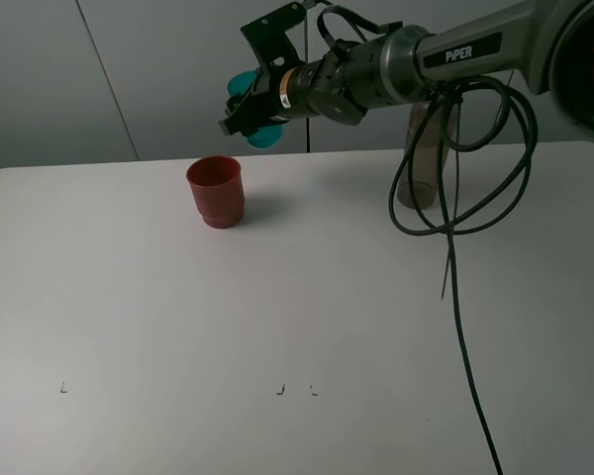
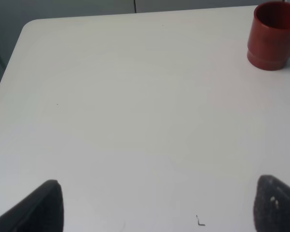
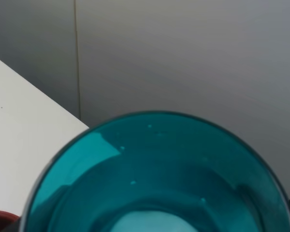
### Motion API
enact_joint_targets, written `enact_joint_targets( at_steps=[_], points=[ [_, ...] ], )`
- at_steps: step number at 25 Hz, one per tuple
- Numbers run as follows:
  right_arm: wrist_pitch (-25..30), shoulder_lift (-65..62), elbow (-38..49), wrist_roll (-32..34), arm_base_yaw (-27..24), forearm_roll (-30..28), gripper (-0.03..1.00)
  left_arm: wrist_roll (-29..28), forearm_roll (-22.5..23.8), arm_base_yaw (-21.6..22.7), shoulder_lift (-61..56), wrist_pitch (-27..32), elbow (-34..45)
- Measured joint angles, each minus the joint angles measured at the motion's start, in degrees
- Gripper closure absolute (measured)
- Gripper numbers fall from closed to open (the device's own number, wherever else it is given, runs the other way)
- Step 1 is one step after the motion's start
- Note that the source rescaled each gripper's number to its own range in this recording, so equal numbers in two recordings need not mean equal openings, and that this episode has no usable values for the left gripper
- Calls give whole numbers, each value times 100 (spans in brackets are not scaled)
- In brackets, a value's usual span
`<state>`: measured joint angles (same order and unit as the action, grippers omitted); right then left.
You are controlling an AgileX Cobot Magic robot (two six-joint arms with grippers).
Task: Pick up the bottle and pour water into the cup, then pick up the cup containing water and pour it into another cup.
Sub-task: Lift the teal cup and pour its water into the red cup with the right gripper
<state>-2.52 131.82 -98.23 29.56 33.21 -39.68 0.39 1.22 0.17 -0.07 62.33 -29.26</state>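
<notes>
Plastic teal cup [image 1: 265, 137], light, spill-prone, clamped by its wall in right claw [image 1: 240, 109] near red cup [image 1: 215, 191]; left claw [image 2: 159, 203] apart.

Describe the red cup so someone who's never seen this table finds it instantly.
Start at the white table and look toward its far edge, left of centre. The opaque red-brown plastic cup stands there upright. Unlike the translucent teal plastic tumbler held aloft nearby and the tall smoky plastic bottle farther right, it has a stepped, narrower base.
</notes>
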Motion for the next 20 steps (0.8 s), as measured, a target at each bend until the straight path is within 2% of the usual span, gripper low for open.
enact_joint_targets(
  at_steps=[9,20],
  points=[
    [-13,0,-12,-966,134,-18,89,0,0,0,0,0,0],
    [-13,0,-59,-1291,162,-93,89,0,0,0,0,0,0]
  ],
)
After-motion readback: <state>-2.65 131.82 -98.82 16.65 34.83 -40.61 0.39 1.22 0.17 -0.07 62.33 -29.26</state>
